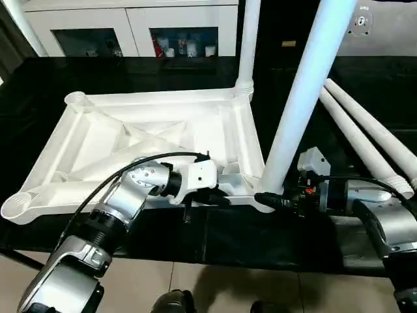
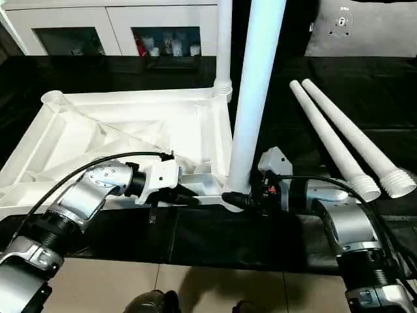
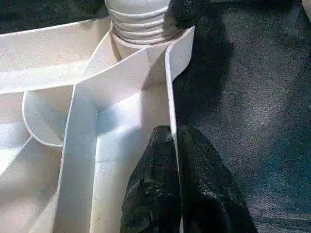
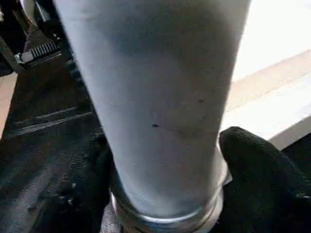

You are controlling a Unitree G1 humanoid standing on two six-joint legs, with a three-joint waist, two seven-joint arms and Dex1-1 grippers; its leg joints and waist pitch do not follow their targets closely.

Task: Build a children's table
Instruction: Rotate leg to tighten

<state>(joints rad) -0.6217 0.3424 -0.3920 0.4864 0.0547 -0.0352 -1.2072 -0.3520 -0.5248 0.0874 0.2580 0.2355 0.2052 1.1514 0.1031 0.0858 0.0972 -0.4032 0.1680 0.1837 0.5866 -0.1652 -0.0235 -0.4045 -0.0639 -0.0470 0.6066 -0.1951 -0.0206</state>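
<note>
The children's table top (image 1: 163,130) lies upside down on the black worktable, ribs up. One white leg (image 1: 247,39) stands in the far right corner socket. A second leg (image 1: 306,85) stands tilted in the near right socket. My right gripper (image 1: 270,199) has a finger on each side of this leg's base, and in the right wrist view both fingers (image 4: 262,170) press against the tube. My left gripper (image 3: 174,141) is shut on the top's near rim, just left of that corner. Two more legs (image 2: 329,134) lie side by side to the right.
Both left corner sockets (image 1: 75,99) stand bare. A white cabinet (image 1: 130,26) with glass doors runs along the back. The worktable's front edge (image 1: 215,261) is close under my forearms, with tiled floor below it.
</note>
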